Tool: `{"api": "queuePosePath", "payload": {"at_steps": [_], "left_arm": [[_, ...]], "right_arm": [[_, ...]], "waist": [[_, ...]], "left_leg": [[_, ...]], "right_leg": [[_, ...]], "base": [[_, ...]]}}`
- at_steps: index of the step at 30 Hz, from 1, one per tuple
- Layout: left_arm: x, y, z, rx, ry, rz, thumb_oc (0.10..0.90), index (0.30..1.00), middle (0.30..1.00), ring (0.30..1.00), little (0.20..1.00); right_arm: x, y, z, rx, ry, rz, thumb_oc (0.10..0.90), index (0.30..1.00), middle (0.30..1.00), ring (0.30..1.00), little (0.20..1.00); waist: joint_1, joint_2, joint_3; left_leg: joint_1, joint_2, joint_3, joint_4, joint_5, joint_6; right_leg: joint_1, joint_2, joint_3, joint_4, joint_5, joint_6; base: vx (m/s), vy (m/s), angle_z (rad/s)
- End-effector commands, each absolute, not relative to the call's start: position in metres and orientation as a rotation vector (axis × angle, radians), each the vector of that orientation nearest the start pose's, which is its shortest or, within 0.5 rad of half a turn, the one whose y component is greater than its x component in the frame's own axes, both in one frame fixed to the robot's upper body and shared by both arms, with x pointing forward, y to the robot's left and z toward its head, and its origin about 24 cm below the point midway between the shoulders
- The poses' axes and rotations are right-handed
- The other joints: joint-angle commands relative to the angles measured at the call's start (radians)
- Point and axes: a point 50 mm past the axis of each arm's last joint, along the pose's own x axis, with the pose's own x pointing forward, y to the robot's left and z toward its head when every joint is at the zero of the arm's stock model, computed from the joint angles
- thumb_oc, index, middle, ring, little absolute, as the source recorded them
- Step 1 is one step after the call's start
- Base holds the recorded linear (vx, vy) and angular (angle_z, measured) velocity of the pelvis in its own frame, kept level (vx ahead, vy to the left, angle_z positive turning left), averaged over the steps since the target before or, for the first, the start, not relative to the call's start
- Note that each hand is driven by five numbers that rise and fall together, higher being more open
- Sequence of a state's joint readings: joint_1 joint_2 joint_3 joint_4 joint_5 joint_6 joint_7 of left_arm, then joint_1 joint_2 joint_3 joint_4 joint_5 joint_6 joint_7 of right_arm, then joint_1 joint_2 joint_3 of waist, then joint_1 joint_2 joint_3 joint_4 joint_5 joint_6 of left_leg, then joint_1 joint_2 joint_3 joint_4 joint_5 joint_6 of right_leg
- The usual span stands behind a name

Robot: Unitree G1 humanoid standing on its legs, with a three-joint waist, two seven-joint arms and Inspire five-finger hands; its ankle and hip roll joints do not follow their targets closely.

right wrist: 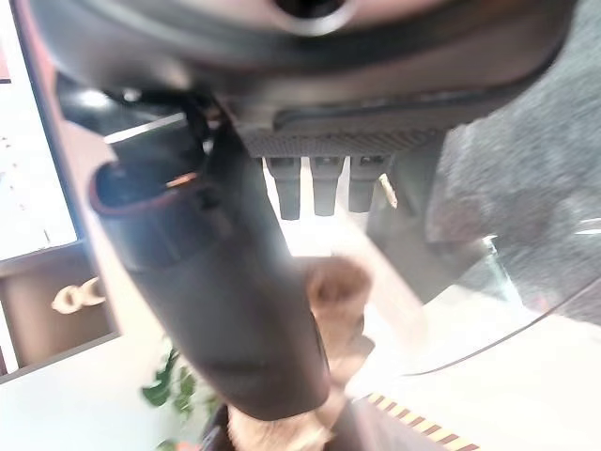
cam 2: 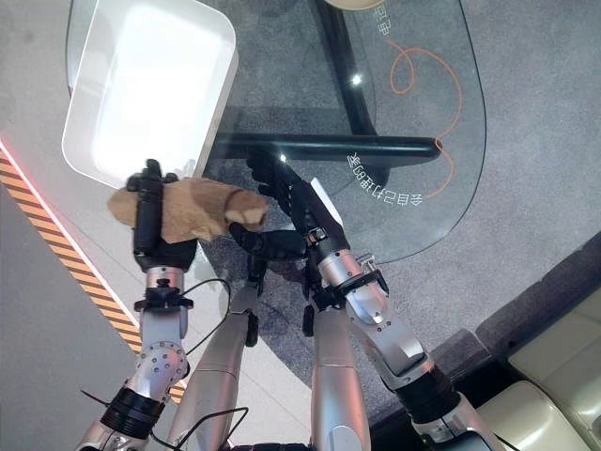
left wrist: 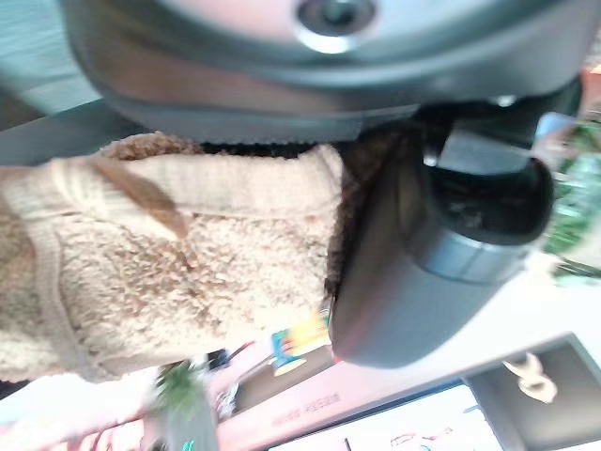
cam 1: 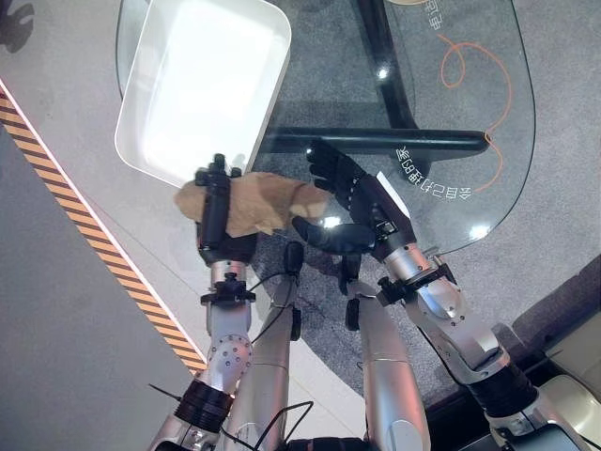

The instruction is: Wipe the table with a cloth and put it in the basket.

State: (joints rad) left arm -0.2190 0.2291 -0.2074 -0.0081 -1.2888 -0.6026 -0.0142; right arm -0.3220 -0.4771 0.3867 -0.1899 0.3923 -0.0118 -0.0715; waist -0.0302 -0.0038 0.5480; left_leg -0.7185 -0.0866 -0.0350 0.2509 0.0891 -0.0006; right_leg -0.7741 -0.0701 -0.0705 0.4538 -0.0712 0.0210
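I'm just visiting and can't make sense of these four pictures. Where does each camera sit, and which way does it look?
Left eye view: on the head, looking down at the glass table, white basket and both arms.
Right eye view: beside it, same scene, slightly shifted.
Left wrist view: on the left arm, along the left robot hand clutching the tan cloth.
Right wrist view: along the open right robot hand.
Both wrist views share the cloth.

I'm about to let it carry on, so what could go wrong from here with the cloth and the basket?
The left hand grips the tan cloth near one end, and much of it hangs free toward the open right hand, so it could snag on that hand. The cloth is held at the near rim of the white basket, not over it; released now, it would likely miss. The basket overhangs the glass table edge, so a bump might tip it.
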Motion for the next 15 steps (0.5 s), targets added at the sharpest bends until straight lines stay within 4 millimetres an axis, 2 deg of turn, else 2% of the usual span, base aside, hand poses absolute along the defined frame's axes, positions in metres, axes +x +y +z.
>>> {"api": "queuePosePath", "payload": {"at_steps": [1,10,12,13,15], "left_arm": [[0.253,0.195,0.171,-0.85,-0.867,0.039,0.1,0.3,0.3,0.3,0.2],[0.25,0.226,0.195,-0.366,-0.963,0.417,0.1,0.3,0.3,0.3,0.2],[0.251,0.228,0.198,-0.326,-0.97,0.449,0.1,0.3,0.3,0.3,0.2],[0.255,0.234,0.203,-0.227,-0.981,0.532,0.1,0.3,0.3,0.3,0.2],[0.258,0.238,0.207,-0.149,-0.98,0.614,0.1,0.3,0.3,0.3,0.2]], "right_arm": [[0.269,-0.113,0.157,-0.077,-0.403,0.487,0.8,0.9,0.9,0.9,0.9],[0.275,-0.126,0.13,-0.172,-0.229,0.472,0.8,0.9,0.9,0.9,0.9],[0.276,-0.126,0.128,-0.181,-0.211,0.48,0.8,0.9,0.9,0.9,0.9],[0.278,-0.126,0.124,-0.207,-0.175,0.496,0.8,0.9,0.9,0.9,0.9],[0.28,-0.124,0.118,-0.255,-0.121,0.526,0.8,0.9,0.9,0.9,0.9]], "waist": [[0.026,0.03,-0.028],[0.02,0.049,-0.028],[0.019,0.05,-0.028],[0.015,0.052,-0.028],[0.014,0.054,-0.028]], "left_leg": [[0.001,-0.038,0.053,0.086,-0.099,0.05],[-0.019,-0.032,0.068,0.113,-0.105,0.044],[-0.023,-0.03,0.071,0.117,-0.106,0.044],[-0.03,-0.028,0.077,0.122,-0.107,0.042],[-0.039,-0.027,0.082,0.129,-0.108,0.04]], "right_leg": [[0.032,0.064,0.021,-0.106,0.067,0.016],[0.008,0.057,0.035,-0.083,0.053,0.006],[0.003,0.057,0.038,-0.08,0.052,0.005],[-0.005,0.058,0.043,-0.076,0.051,0.003],[-0.016,0.058,0.047,-0.07,0.05,0.003]], "base": [[0.01,0.076,0.0],[0.01,0.102,-0.07],[0.01,0.089,0.0],[0.01,0.11,-0.02],[0.01,0.117,-0.07]]}}
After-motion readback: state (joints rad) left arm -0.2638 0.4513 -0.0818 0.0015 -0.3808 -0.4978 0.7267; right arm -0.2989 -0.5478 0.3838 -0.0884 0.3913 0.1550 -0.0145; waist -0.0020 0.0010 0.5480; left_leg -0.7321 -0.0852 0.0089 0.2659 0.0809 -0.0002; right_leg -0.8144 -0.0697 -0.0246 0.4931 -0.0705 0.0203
